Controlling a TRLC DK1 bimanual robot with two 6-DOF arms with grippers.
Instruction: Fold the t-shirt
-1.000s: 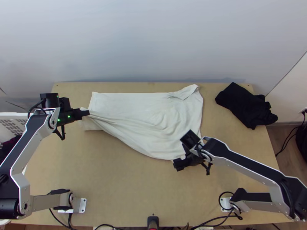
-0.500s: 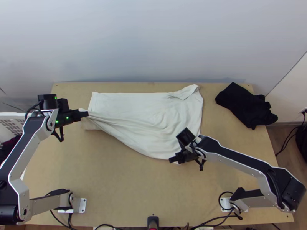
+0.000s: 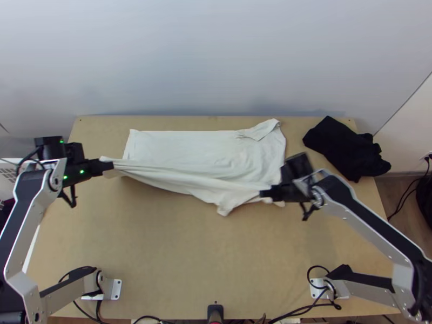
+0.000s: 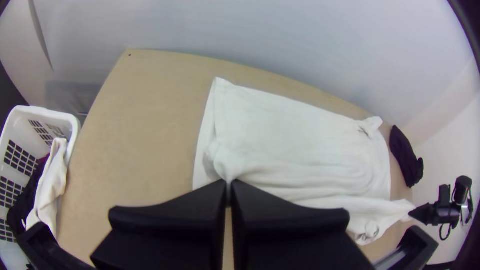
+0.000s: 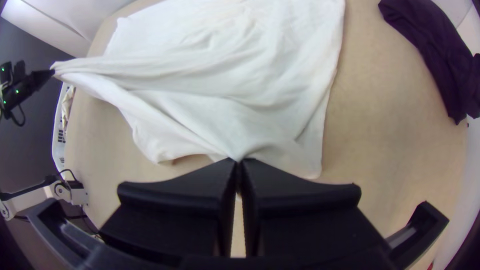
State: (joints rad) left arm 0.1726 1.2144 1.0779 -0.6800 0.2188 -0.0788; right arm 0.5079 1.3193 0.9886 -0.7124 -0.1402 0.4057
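Note:
In the top view my left gripper [image 3: 106,166] is at the white t-shirt's left end and my right gripper [image 3: 264,193] at its near right part. The t-shirt [image 3: 189,148] lies across the far half of the table, its near edge pulled into long folds between the two grippers, a small flap turned over at its far right corner. In the left wrist view the left gripper [image 4: 229,186] is shut on a bunched piece of the t-shirt [image 4: 290,130]. The right wrist view has the right gripper [image 5: 238,162] shut on the near edge of the t-shirt [image 5: 225,100].
A bunched black garment [image 3: 345,148] lies at the table's far right corner. A white basket [image 4: 70,120] holding clothes stands off the table's left side. Bare tabletop [image 3: 178,254] stretches between the arms' bases and the cloth.
The right gripper has moved up the picture and slightly right with the t-shirt's near edge, drawing it into folds. The left gripper has shifted left and slightly down, holding the cloth.

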